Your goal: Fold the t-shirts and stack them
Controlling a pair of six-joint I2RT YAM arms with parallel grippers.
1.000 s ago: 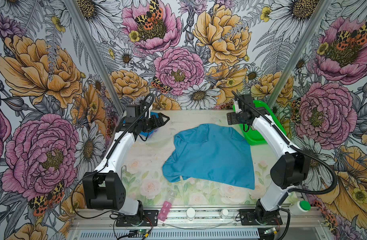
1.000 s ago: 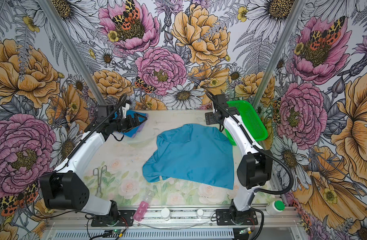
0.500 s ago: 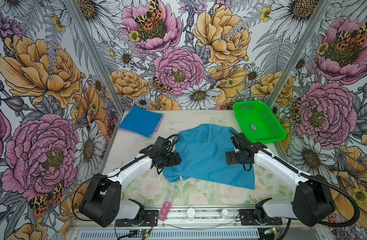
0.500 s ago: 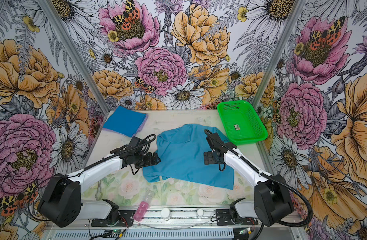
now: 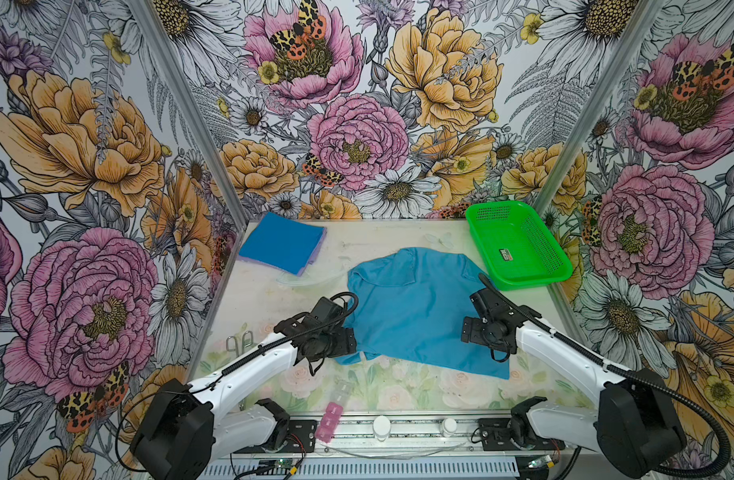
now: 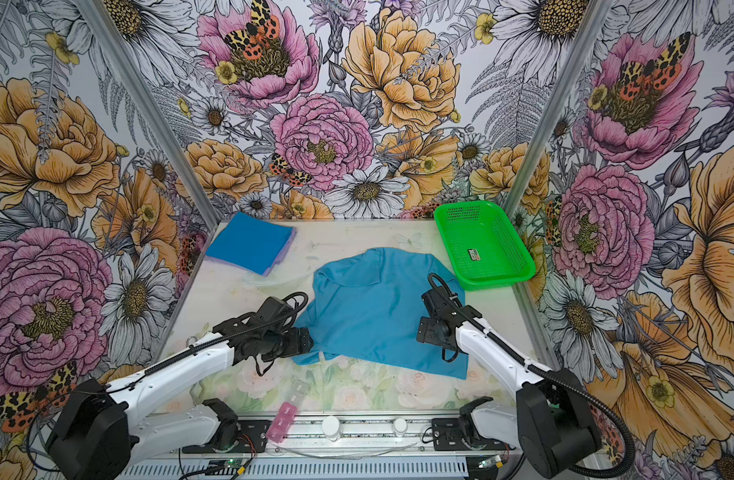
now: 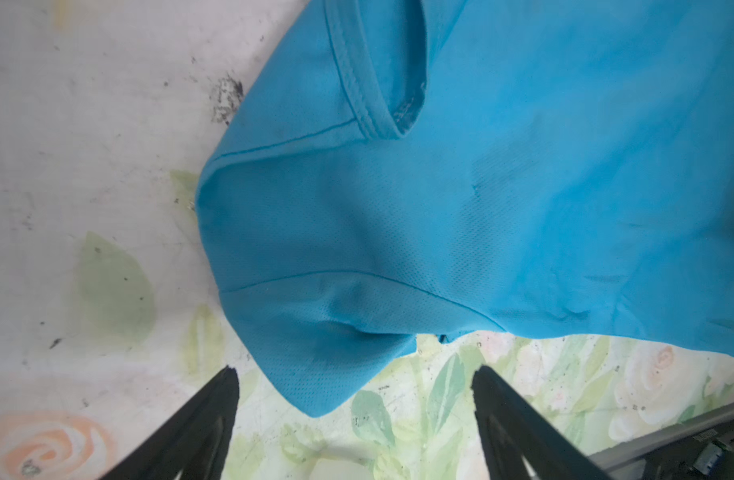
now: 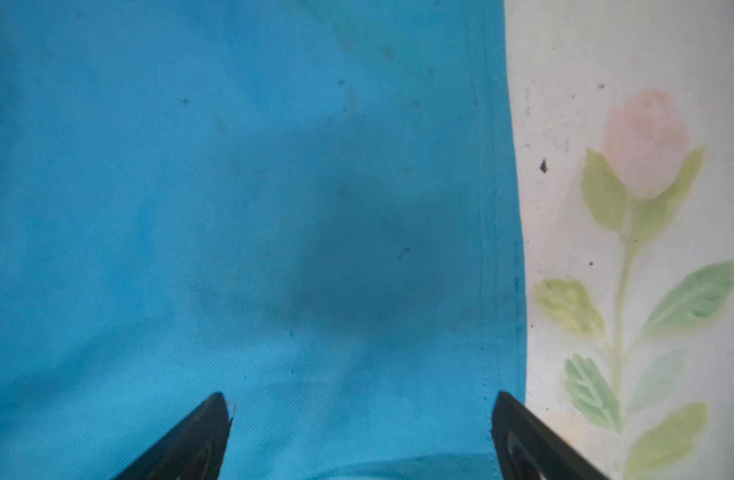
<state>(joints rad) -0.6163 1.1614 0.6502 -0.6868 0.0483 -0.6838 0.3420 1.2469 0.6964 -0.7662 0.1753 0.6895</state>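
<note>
Under the right hand [image 8: 359,395], beside the left hand [image 7: 354,370], lies the teal t-shirt [image 5: 411,307].

Your left arm [image 5: 253,365] reaches low and forward, the left tool [image 7: 355,370] with jaws spread wide. Your right arm [image 5: 564,353] reaches low toward the middle, the right tool [image 8: 359,394] with jaws equally wide. Both tools point mostly down, toward the table.
</note>
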